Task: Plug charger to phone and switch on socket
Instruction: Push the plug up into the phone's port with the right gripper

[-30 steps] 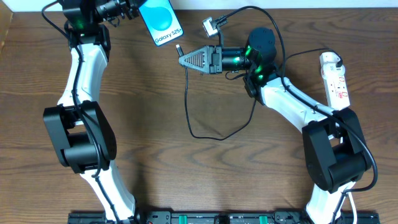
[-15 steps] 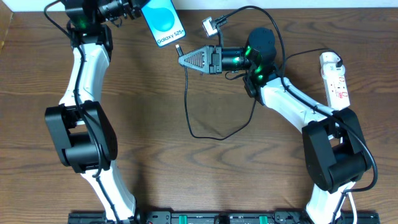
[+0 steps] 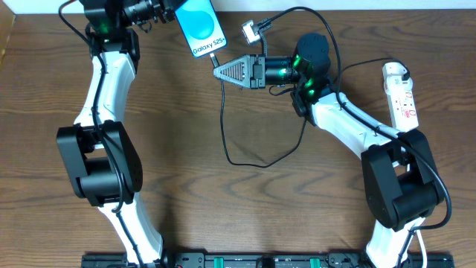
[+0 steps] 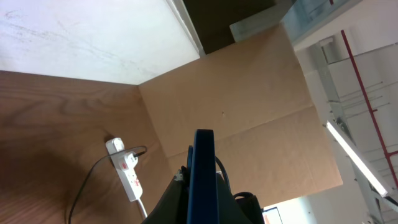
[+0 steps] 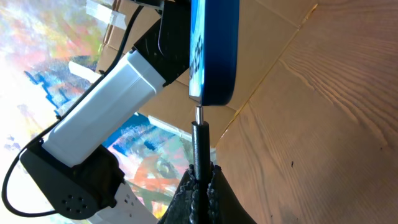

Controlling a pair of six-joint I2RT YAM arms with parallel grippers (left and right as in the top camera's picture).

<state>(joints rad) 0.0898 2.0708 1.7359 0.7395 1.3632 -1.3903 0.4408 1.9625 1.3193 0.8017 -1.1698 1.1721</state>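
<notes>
The table [image 3: 186, 208] is lit evenly and brightly from above in the overhead view, and only soft shadows are cast. In the left wrist view a strip light [image 4: 354, 157] at the right is blown out, and the near phone [image 4: 202, 171] is slightly blurred.

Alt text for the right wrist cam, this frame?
The right gripper, shut on the charger plug, points its metal tip up against the lower edge of the blue phone, seen edge-on; whether it is seated cannot be told. The left arm is behind, the wooden table to the right.
</notes>
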